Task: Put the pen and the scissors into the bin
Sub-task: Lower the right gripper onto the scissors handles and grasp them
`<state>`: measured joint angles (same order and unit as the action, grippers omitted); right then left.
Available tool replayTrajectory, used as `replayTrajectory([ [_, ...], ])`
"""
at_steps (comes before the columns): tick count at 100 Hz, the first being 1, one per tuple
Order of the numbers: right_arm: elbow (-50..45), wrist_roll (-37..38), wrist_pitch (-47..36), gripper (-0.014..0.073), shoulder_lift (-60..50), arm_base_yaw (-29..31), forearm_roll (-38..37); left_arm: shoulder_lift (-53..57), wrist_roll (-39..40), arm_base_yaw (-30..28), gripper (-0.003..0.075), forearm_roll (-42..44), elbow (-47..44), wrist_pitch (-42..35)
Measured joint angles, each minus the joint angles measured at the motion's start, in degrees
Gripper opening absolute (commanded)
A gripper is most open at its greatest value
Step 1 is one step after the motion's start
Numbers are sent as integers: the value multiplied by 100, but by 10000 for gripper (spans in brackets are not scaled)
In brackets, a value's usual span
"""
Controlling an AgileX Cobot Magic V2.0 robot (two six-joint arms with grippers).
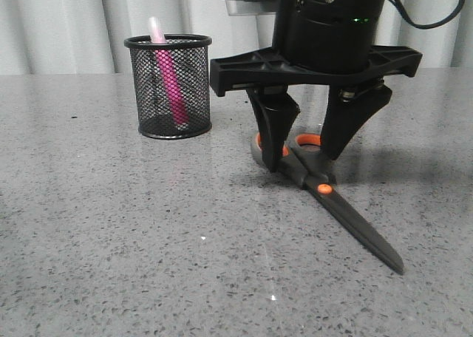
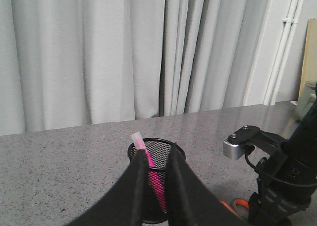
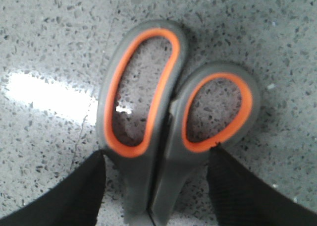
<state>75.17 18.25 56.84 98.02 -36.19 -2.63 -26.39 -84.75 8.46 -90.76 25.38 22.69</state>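
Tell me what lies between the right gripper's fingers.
The scissors' handles, where the two loops join, lie between the right gripper's open fingers, clearest in the right wrist view.

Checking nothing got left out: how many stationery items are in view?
2. The pen stands inside the bin. The scissors lie flat on the table, right of it.

Right gripper [image 1: 304, 154]: matte black plastic; cylindrical wrist housing with one green indicator light and a silver screw, flat black crossbar, two tapered black fingers [image 1: 272, 126], black cable looping behind. Left gripper [image 2: 157, 186]: two smooth black fingers.
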Motion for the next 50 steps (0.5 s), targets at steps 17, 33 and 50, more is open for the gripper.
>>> replayTrajectory([
  [17,11,0,40,409,3,0,-13,0,0,0,62,0,0,5],
  [33,-14,0,-48,409,-108,0,-38,0,0,0,62,0,0,14],
  [50,-104,0,-113,409,-359,0,-72,0,0,0,62,0,0,97],
])
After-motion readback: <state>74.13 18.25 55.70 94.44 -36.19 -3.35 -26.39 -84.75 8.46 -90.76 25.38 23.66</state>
